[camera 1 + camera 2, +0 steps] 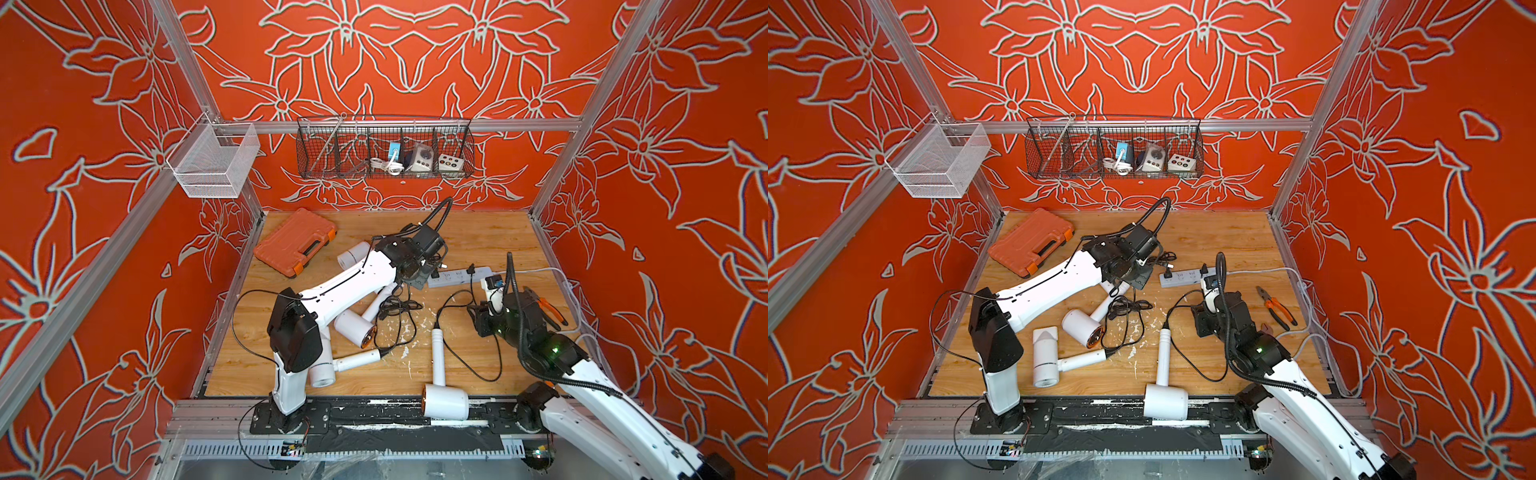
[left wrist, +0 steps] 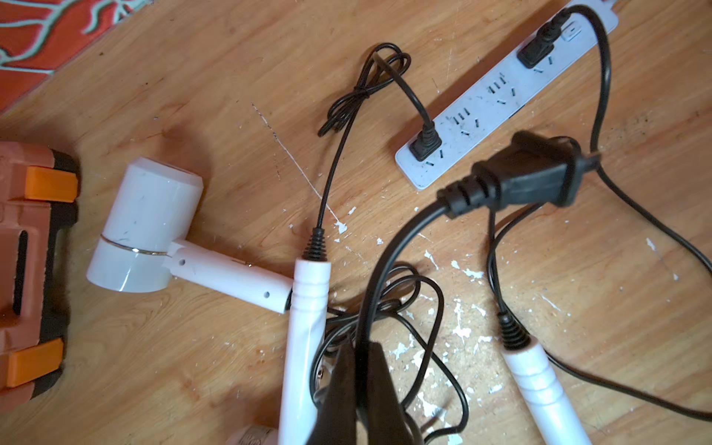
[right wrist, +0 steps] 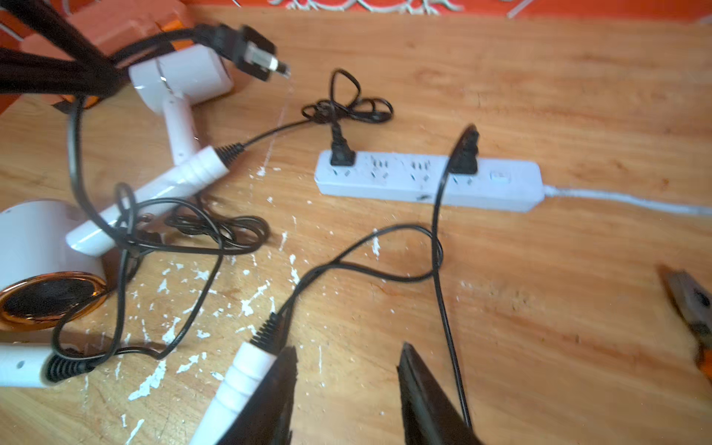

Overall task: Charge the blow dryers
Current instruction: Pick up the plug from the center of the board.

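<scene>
2 plugs point(image 3: 341, 152) in power strip point(image 3: 501, 192).

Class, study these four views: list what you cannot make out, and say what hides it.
- Left gripper: grip hidden under its wrist in both top views.
- Dryer by the case: handle under the left arm in a top view.
- Pliers: blurred, cut by the edge, right wrist view.
- Held cord: which dryer it serves cannot be traced, left wrist view.

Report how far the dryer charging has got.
Done: the first plug and second plug sit in the power strip. In hand: the left gripper pinches the third cord, third plug hanging near the strip. Left: seat it, then a fourth plug, which I can't spot. Right gripper open, empty.
</scene>
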`<state>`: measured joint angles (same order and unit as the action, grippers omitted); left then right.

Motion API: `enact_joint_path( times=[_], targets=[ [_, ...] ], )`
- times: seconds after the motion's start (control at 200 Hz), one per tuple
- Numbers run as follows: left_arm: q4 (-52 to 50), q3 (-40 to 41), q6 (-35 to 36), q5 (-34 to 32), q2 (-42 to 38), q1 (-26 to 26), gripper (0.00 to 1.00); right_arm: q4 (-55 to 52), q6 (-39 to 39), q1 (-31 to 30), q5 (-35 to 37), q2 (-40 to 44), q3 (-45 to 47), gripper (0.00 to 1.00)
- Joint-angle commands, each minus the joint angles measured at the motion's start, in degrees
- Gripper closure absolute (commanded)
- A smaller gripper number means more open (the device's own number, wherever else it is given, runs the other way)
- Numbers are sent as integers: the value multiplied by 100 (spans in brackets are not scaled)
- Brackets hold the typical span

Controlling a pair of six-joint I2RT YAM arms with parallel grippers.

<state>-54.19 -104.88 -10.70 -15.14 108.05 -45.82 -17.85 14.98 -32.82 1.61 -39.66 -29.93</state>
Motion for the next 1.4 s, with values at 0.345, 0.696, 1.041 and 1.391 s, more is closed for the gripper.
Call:
enact_joint_path(
  times=[0.345,0.696,1.041,1.391],
  targets=[
    [153,547,-1831,505,-1157,-32,100,1007,-1041,-735,938,-605,-202,54],
    [-740,508,-3408,316,-1211,-29,100,1017,-1550,-878,1121,-824,-581,53],
    [-1332,519,-3844,1339,-1253,18,100,2475,-3781,-1110,111,-719,132,46],
    [-1479,682,-3704,3096,-971,408,100,3352,-5389,-1313,-824,-786,426,51]
  ],
)
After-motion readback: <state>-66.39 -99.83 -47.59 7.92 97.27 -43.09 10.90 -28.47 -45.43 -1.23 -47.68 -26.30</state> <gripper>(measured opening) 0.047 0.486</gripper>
